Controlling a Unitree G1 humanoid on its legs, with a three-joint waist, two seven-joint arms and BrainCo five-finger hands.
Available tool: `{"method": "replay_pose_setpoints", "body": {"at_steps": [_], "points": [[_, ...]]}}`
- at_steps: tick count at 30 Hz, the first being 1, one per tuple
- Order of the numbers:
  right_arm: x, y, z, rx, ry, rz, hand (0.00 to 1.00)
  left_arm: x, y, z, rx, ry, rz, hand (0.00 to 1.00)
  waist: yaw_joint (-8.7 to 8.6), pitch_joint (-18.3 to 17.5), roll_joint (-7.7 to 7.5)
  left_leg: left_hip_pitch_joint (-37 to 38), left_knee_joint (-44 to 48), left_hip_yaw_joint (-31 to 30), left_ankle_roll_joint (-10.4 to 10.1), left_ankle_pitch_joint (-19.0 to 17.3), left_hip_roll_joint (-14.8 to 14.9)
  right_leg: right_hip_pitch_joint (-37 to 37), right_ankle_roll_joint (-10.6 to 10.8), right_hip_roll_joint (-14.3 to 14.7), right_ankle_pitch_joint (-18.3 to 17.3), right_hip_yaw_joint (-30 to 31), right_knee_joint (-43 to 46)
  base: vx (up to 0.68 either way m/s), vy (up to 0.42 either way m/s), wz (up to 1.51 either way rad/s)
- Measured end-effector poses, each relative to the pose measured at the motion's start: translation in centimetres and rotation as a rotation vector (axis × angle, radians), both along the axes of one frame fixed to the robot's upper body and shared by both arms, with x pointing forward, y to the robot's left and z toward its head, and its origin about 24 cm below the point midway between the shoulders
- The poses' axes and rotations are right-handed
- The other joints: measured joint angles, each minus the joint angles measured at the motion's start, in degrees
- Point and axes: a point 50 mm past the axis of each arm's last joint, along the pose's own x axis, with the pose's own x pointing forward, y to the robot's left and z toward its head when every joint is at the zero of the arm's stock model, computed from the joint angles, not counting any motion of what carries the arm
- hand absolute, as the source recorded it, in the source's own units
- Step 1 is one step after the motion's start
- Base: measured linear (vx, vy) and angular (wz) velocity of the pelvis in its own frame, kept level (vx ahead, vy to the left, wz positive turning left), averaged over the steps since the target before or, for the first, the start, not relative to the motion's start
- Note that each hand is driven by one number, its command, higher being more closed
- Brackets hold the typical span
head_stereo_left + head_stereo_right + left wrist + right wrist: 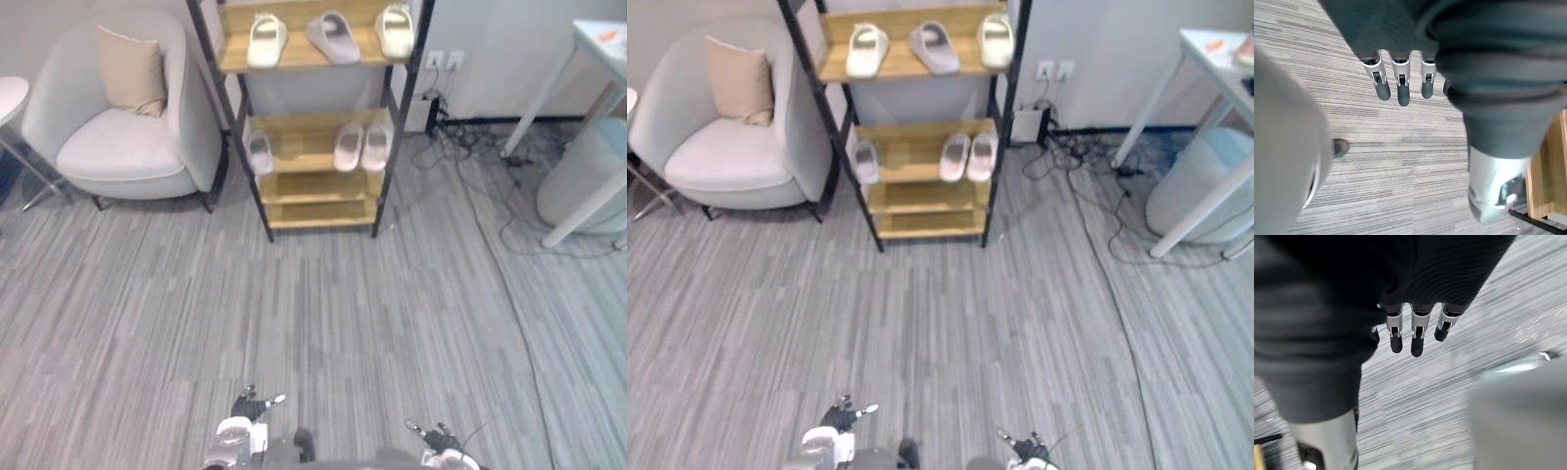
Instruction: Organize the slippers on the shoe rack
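Grey striped floor [323,313] nearest, both hands low at the near edge. Left hand [247,406]: fingers [1403,90] straight and loosely spread, holding nothing. Right hand [438,436]: fingers [1418,340] likewise straight, nothing held.

Well apart from both hands, against the far wall: shoe rack [318,186]. On the middle shelf, lone pale slipper [259,152] at the left end, matched pair [349,147] side by side at the right. On the top shelf, cream slipper [266,39], mauve slipper [335,37] lying skewed, second cream slipper [395,29], all spaced apart and the cream two split. Armchair [118,137] just beside the rack.

Judged barely begun: pairing and straightening outstanding, approach to rack required first.
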Motion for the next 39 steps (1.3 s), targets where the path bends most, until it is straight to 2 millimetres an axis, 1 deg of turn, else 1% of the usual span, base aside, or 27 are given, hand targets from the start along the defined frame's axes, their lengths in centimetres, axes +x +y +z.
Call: {"method": "replay_pose_setpoints", "body": {"at_steps": [1, 2, 4, 5, 7, 8, 9, 11, 13, 14, 15, 16, 17, 18, 20, 21, 22, 23, 24, 25, 27, 30, 32, 33, 35, 37, 39], "points": [[0.1, -0.2, 0.0, -0.004, -0.003, -0.004, 0.00, 0.1, -0.2, 0.0, -0.005, 0.005, -0.002, 0.00, -0.11, 0.46, 0.67, 3.54, -2.17, -0.20, 0.00, 0.00, 0.70, -1.46, -2.75, 0.10, -1.62, -1.82, -0.32, 0.36, -0.032, 0.06], [0.2, -0.3, 0.1, -0.008, -0.011, -0.004, 0.00, 0.1, -0.3, -0.1, -0.006, 0.011, -0.004, 0.00, -0.38, 0.57, 0.94, 6.22, -3.61, -0.76, 0.00, 0.00, 1.51, -2.81, -4.27, 0.57, -2.84, -3.55, -3.25, 0.52, -0.117, 0.25], [0.9, -0.2, 0.3, -0.006, -0.027, 0.000, 0.00, -0.1, -0.1, -0.2, 0.001, 0.020, -0.012, 0.00, -1.41, 0.58, 1.02, 8.19, -4.29, -1.84, -0.10, -0.06, 3.67, -5.61, -5.46, 2.65, -3.21, -5.64, -15.16, 0.42, -0.155, 0.40], [1.0, -0.2, 0.3, -0.007, -0.030, -0.001, 0.00, 0.0, -0.2, -0.1, 0.003, 0.018, -0.019, 0.00, -1.63, 0.62, 1.03, 8.26, -4.35, -2.70, -0.21, -0.13, 4.76, -7.27, -6.00, 3.86, -1.42, -5.77, -23.38, 0.34, -0.198, 0.46], [1.0, -0.3, 0.3, -0.010, -0.023, 0.001, 0.00, -0.1, -0.1, -0.2, 0.013, 0.026, -0.043, 0.00, -2.29, 0.48, -0.06, 9.40, -4.94, -4.71, -2.01, -1.18, 5.29, -7.69, -5.58, 5.61, 9.27, -4.09, -43.09, 0.52, -0.324, 0.53], [0.4, -0.5, 0.0, -0.004, 0.002, -0.013, 0.00, -0.2, -0.1, -0.2, 0.015, 0.033, -0.050, 0.00, -2.70, 1.32, -0.50, 11.41, -5.23, -6.73, -3.88, -2.35, 5.32, -5.54, -7.64, 5.50, 19.12, -4.01, -46.80, 0.58, -0.320, 0.26], [0.6, -1.8, 0.2, -0.028, 0.003, -0.044, 0.00, 0.0, -1.0, -0.3, -0.010, 0.032, -0.058, 0.00, -2.13, 1.81, 2.59, 12.93, -5.68, -7.72, -4.75, -2.05, 7.83, -4.50, -8.62, 7.95, 16.95, -4.67, -45.25, 0.47, -0.244, 0.11], [0.6, -2.3, 0.3, -0.033, 0.009, -0.067, 0.00, 0.3, -0.8, -0.2, -0.008, 0.023, -0.049, 0.00, -2.48, 2.29, 3.09, 13.93, -4.03, -8.91, -6.84, 0.04, 8.25, -4.97, -9.79, 8.02, 12.36, -5.20, -39.59, 0.40, -0.226, -0.04], [-0.4, -2.2, 0.0, -0.024, 0.031, -0.088, 0.00, 0.0, -0.6, -0.3, -0.019, 0.027, -0.005, 0.00, -2.39, 2.16, 3.31, 12.04, 5.08, -8.98, -8.78, 1.01, 9.69, -2.41, -10.88, 8.78, 8.69, -5.74, -37.98, 0.36, -0.215, 0.08], [-0.7, -2.1, -0.1, -0.026, 0.040, -0.075, 0.00, -0.1, -0.6, -0.3, -0.028, 0.027, 0.026, 0.00, -2.50, 2.05, 3.14, 7.94, 14.93, -9.07, -10.92, 2.34, 10.38, -0.71, -11.00, 8.94, 7.47, -5.99, -38.66, 0.33, -0.178, 0.10], [-0.8, -1.8, -0.1, -0.028, 0.045, -0.049, 0.00, 0.2, -0.6, -0.1, -0.039, 0.009, 0.050, 0.00, -2.47, 2.02, 3.13, 2.94, 25.60, -8.92, -13.63, 5.91, 11.89, 0.99, -11.46, 9.38, 6.44, -5.89, -39.47, 0.36, -0.169, 0.03], [-0.6, -2.0, 0.1, -0.045, 0.034, -0.020, 0.00, 0.2, -0.8, 0.0, -0.050, -0.007, 0.075, 0.00, -1.72, 2.31, 3.32, -2.64, 37.06, -7.80, -13.00, 5.18, 14.46, 3.51, -12.88, 10.36, 5.20, -5.88, -40.66, 0.30, -0.116, -0.09], [-0.5, -2.0, 0.1, -0.047, 0.032, -0.012, 0.00, 0.5, -0.7, 0.1, -0.052, -0.020, 0.082, 0.00, -1.34, 2.35, 3.79, -4.56, 40.48, -6.44, -11.71, 2.91, 15.36, 5.23, -13.33, 10.68, 4.66, -5.63, -41.08, 0.36, -0.064, -0.20], [-0.4, -1.7, 0.1, -0.042, 0.032, -0.006, 0.00, 0.8, -0.7, 0.3, -0.053, -0.037, 0.091, 0.00, -0.93, 2.78, 3.04, -7.60, 42.08, -3.39, -9.17, -1.18, 15.90, 8.84, -13.60, 10.58, 3.46, -4.91, -42.16, 0.30, -0.020, -0.18], [-0.5, -1.4, 0.0, -0.032, 0.034, -0.007, 0.00, 0.8, -0.6, 0.4, -0.058, -0.049, 0.100, 0.00, -0.30, 2.43, 2.85, -10.19, 35.08, 0.79, -7.95, -3.59, 14.72, 12.08, -13.13, 9.55, 2.40, -4.09, -43.57, 0.25, 0.031, -0.36], [-0.3, -1.2, 0.0, -0.028, 0.028, -0.006, 0.00, 0.9, -0.7, 0.4, -0.059, -0.051, 0.098, 0.00, -0.11, 2.34, 2.92, -10.50, 28.91, 2.13, -7.91, -3.56, 13.47, 13.23, -12.66, 9.09, 1.75, -3.34, -44.11, 0.27, 0.118, -0.44], [-0.2, -1.3, 0.0, -0.028, 0.023, -0.012, 0.00, 0.8, -1.0, 0.4, -0.060, -0.048, 0.081, 0.00, -0.07, 2.01, 3.42, -11.40, 15.41, 2.07, -8.21, -2.24, 10.26, 14.96, -11.59, 8.48, 0.78, -2.58, -45.11, 0.36, 0.183, -0.26], [-0.2, -1.4, 0.0, -0.028, 0.025, -0.017, 0.00, 0.7, -1.1, 0.3, -0.062, -0.044, 0.074, 0.00, -0.05, 1.73, 3.91, -11.37, 8.98, 1.50, -8.87, -0.47, 9.14, 15.58, -11.19, 8.50, 0.48, -2.30, -45.83, 0.35, 0.197, -0.30], [-0.4, -1.6, 0.0, -0.032, 0.033, -0.016, 0.00, 0.5, -1.3, 0.2, -0.060, -0.038, 0.060, 0.00, 0.59, 1.30, 4.66, -12.13, 2.73, -0.49, -8.29, 5.54, 8.13, 16.53, -10.42, 8.72, -0.09, -1.09, -46.93, 0.32, 0.191, -0.43], [-0.7, -1.5, -0.1, -0.028, 0.044, -0.017, 0.00, 0.5, -1.1, 0.3, -0.053, -0.041, 0.050, 0.00, 1.45, 0.54, 4.54, -11.48, 1.66, -0.86, -6.96, 7.67, 7.08, 17.34, -9.64, 8.64, -0.34, 0.37, -48.25, 0.50, 0.246, -0.33], [-1.3, -1.2, -0.5, -0.011, 0.075, -0.019, 0.00, 0.3, -0.6, 0.0, -0.030, -0.009, 0.012, 0.00, 0.55, -0.91, 3.13, -12.06, 3.12, -0.25, -2.07, 6.26, 4.59, 18.09, -7.35, 6.09, -0.16, 1.32, -49.64, 0.58, 0.237, 0.01], [-1.6, -1.2, -0.6, -0.003, 0.086, -0.038, 0.00, 0.1, -0.2, -0.1, -0.021, 0.005, 0.007, 0.00, 1.19, -1.06, 1.95, -9.05, 4.89, 1.32, -0.84, 5.40, 2.26, 17.99, -4.87, 3.83, 0.84, 5.01, -43.11, 0.42, 0.175, -0.13], [-1.3, -1.2, -0.5, -0.010, 0.079, -0.021, 0.00, -0.5, -0.1, -0.3, -0.015, 0.027, -0.007, 0.00, 1.41, -1.41, 2.55, -4.38, 0.72, 1.52, 0.73, 4.31, 1.45, 14.78, -1.60, 3.25, 0.73, 5.00, -32.68, 0.38, 0.129, -0.32], [-1.1, -1.0, -0.5, -0.011, 0.080, 0.001, 0.00, -0.6, 0.1, -0.3, -0.002, 0.033, -0.031, 0.00, 1.43, -1.32, 2.53, -1.41, -1.57, 0.75, 1.63, 3.72, 0.80, 11.53, -1.80, 2.52, -0.61, 3.38, -25.12, 0.34, 0.077, -0.19], [-1.0, -1.2, -0.4, -0.013, 0.076, 0.008, 0.00, -1.0, 0.3, -0.5, 0.005, 0.055, -0.046, 0.00, 1.10, -1.22, 2.99, 1.79, -4.36, -0.86, 1.88, 3.52, 0.95, 9.05, -3.82, 2.50, -3.30, 0.33, -21.18, 0.29, -0.011, 0.01], [-0.7, -1.4, -0.3, -0.020, 0.065, 0.009, 0.00, -1.0, 0.3, -0.5, 0.016, 0.059, -0.070, 0.00, 0.68, -1.02, 3.44, 3.28, -4.78, -2.35, 1.87, 3.51, 2.29, 6.83, -5.16, 3.14, -5.23, -3.00, -23.99, 0.23, -0.078, 0.22], [-0.4, -1.6, -0.2, -0.027, 0.055, 0.009, 0.00, -1.0, 0.3, -0.5, 0.019, 0.063, -0.081, 0.00, 0.54, -0.73, 4.18, 3.99, -4.52, -3.86, 1.60, 3.40, 4.67, 5.04, -5.22, 4.66, -4.69, -4.13, -31.99, 0.22, -0.148, 0.36]]}}
